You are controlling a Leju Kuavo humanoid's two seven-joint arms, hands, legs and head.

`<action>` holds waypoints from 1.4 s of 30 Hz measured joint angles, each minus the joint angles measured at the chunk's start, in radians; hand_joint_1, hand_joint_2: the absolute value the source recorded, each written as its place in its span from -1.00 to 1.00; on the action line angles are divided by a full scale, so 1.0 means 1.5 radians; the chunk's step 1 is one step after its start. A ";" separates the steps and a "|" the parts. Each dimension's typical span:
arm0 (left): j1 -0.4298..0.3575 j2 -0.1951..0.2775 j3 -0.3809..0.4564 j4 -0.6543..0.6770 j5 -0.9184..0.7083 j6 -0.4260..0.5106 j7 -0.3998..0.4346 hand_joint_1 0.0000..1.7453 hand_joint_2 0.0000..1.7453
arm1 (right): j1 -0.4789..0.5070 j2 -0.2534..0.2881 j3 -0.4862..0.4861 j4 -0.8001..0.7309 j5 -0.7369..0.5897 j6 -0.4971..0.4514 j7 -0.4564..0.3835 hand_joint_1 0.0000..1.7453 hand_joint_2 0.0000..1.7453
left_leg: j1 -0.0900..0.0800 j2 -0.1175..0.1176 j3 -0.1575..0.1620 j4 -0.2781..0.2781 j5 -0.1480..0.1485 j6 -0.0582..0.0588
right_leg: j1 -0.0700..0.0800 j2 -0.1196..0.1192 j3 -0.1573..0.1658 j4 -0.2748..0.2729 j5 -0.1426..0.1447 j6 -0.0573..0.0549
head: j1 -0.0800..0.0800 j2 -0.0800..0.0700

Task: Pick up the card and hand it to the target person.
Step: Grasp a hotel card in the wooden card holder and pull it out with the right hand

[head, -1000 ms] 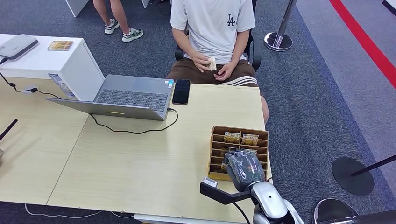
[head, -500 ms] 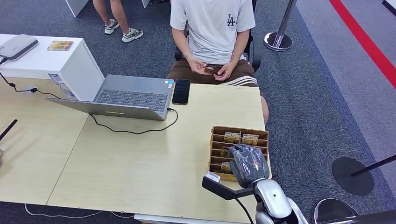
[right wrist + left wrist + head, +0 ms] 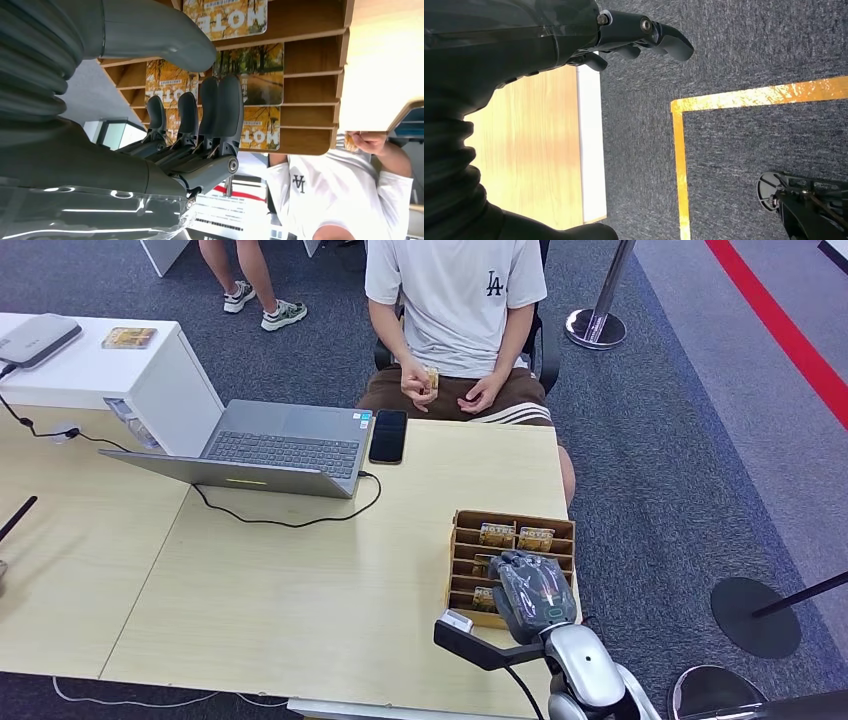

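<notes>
The cards (image 3: 516, 537) are standing in the slots of the wooden rack (image 3: 462, 570) at the near right corner of the counter (image 3: 300, 590), and none is in the robot's grip yet. The right hand (image 3: 535, 592) is hovering over the near rows of that rack, and compared with a second ago it is sitting a little farther right and slightly higher in the head view, so the reach is settling rather than closing. In the right wrist view its fingers (image 3: 220, 107) are lying side by side, pointing at the card faces, with the thumb (image 3: 165, 35) held apart from them and nothing between. To my eye the step in hand is lining up on one card, with the pinch and the handover remaining.

The left hand (image 3: 624, 35) is hanging beside the counter's edge, fingers loosely curled on nothing.

The seated person (image 3: 455, 300) across the counter is now lifting a small card-like thing (image 3: 431, 379) upright, where half a second ago both hands were low in the lap. The laptop (image 3: 270, 445) and phone (image 3: 388, 435) are lying to the left of person and rack.
</notes>
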State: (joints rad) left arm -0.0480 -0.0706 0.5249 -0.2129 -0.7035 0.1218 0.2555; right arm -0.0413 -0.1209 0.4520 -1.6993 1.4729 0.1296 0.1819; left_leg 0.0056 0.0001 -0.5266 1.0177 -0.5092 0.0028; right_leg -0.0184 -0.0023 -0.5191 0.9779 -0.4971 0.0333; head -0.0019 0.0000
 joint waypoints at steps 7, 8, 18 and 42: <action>0.000 0.000 0.001 0.000 -0.002 0.000 0.001 -1.00 1.00 | 0.000 0.000 0.000 0.017 -0.014 0.008 -0.004 0.25 1.00 | 0.000 0.000 0.000 0.000 0.000 0.000 | 0.000 0.000 0.000 0.000 0.000 0.000 | 0.000 0.000; 0.000 0.000 0.001 0.000 -0.002 0.000 0.000 -1.00 1.00 | 0.000 0.000 0.000 0.020 -0.015 0.008 -0.004 0.24 1.00 | 0.000 0.000 0.000 0.000 0.000 0.000 | 0.000 0.000 0.000 0.000 0.000 0.000 | 0.000 0.000; 0.000 -0.003 0.001 0.000 -0.008 -0.002 0.003 -1.00 1.00 | -0.008 0.000 -0.001 0.040 -0.025 0.008 -0.007 0.26 1.00 | 0.000 0.000 0.000 0.000 0.000 0.000 | 0.000 0.000 0.000 0.000 0.000 0.000 | 0.000 0.000; 0.000 -0.003 0.002 0.000 -0.014 -0.005 0.003 -1.00 1.00 | -0.004 0.004 -0.011 0.042 -0.026 0.007 -0.006 0.23 1.00 | 0.000 0.000 0.000 0.000 0.000 0.000 | 0.000 0.000 0.000 0.000 0.000 0.000 | 0.000 0.000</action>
State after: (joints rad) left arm -0.0480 -0.0748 0.5276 -0.2129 -0.7241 0.1144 0.2605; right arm -0.0472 -0.1147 0.4349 -1.6365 1.4340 0.1404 0.1730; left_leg 0.0056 0.0001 -0.5265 1.0177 -0.5092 0.0028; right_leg -0.0184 -0.0023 -0.5191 0.9779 -0.4971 0.0333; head -0.0018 0.0000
